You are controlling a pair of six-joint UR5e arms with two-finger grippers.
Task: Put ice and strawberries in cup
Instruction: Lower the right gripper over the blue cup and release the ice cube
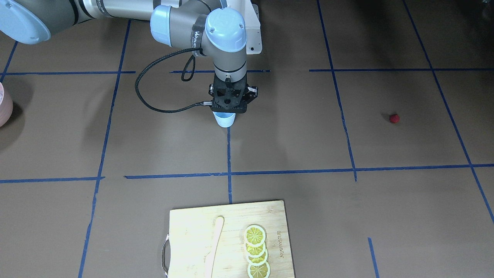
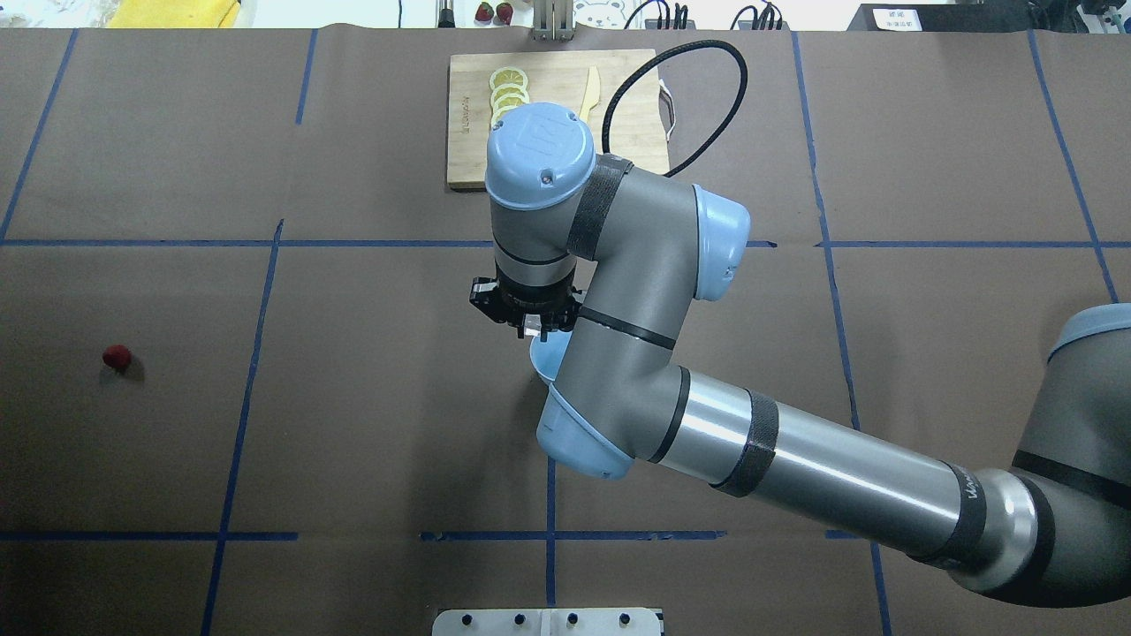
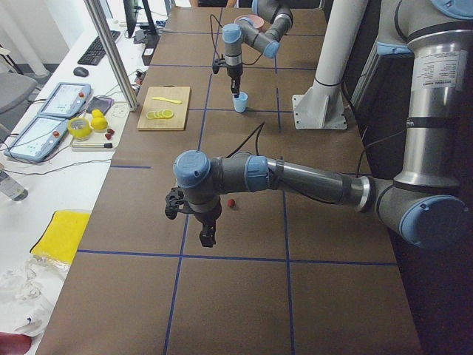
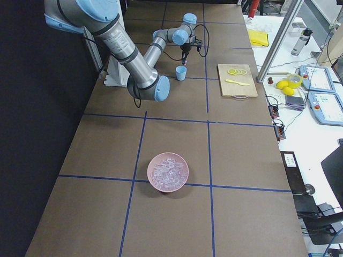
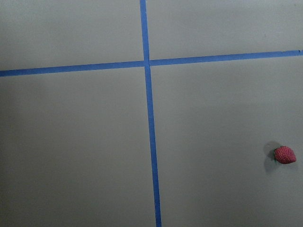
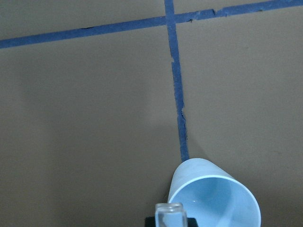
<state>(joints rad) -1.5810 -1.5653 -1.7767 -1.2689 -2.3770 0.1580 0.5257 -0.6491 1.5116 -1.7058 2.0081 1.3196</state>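
The light blue cup stands upright near the table's middle, on a blue tape line. My right gripper hangs just above the cup's rim, shut on one clear ice cube. More ice fills the pink bowl toward the right end. A single red strawberry lies alone on the brown paper; it also shows in the left wrist view as the strawberry. My left gripper hovers near the strawberry, and I cannot tell whether it is open or shut.
A wooden cutting board carries yellow lemon slices and a pale knife at the operators' side. The white robot base stands behind the cup. A desk with tablets borders the table.
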